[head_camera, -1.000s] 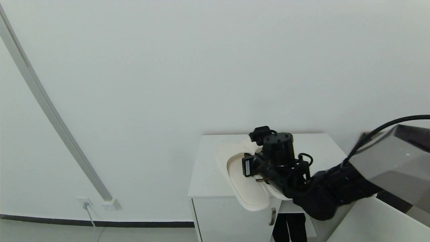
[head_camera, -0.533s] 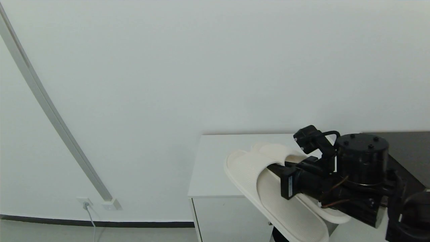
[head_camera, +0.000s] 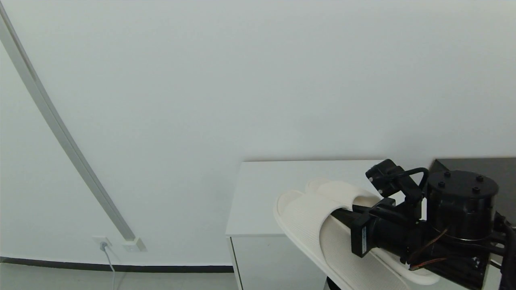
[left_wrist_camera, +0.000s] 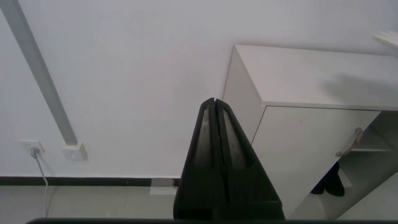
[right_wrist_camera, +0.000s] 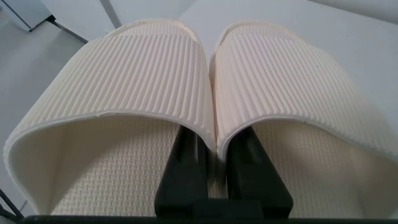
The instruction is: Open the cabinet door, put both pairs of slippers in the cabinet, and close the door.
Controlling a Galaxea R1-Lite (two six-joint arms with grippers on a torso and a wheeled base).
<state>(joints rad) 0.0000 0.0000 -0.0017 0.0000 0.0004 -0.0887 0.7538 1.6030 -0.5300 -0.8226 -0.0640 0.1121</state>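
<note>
CARRIED PAIR: Your right pincer (head_camera: 346, 214) holds a pair of cream slippers (head_camera: 310, 209) in the air, just in front of and above the top of the white cabinet (head_camera: 258, 193), toes toward the wall. The pincer's two fingers (right_wrist_camera: 186, 158) run one into each slipper and squeeze the adjoining strap edges together, so both shoes hang from a single clamp. Your left pincer (left_wrist_camera: 215, 118) is pressed together on nothing, out to the left of the cabinet. From that side the handle (left_wrist_camera: 350, 143) marks the edge of one door panel. Past it the interior lies open, showing a shelf (left_wrist_camera: 373, 149) with something dark (left_wrist_camera: 329, 183) below it; what that is cannot be told.

By the look of it, the door-opening step is done and you are in the middle of stowing this pair. The next move calls for bringing the slippers down from the level of the cabinet's top to the opening. Then turn them flat to clear the shelf, slide them in and part the fingers. Mind the thin hold: a bump on the door edge could pull one slipper free.
</note>
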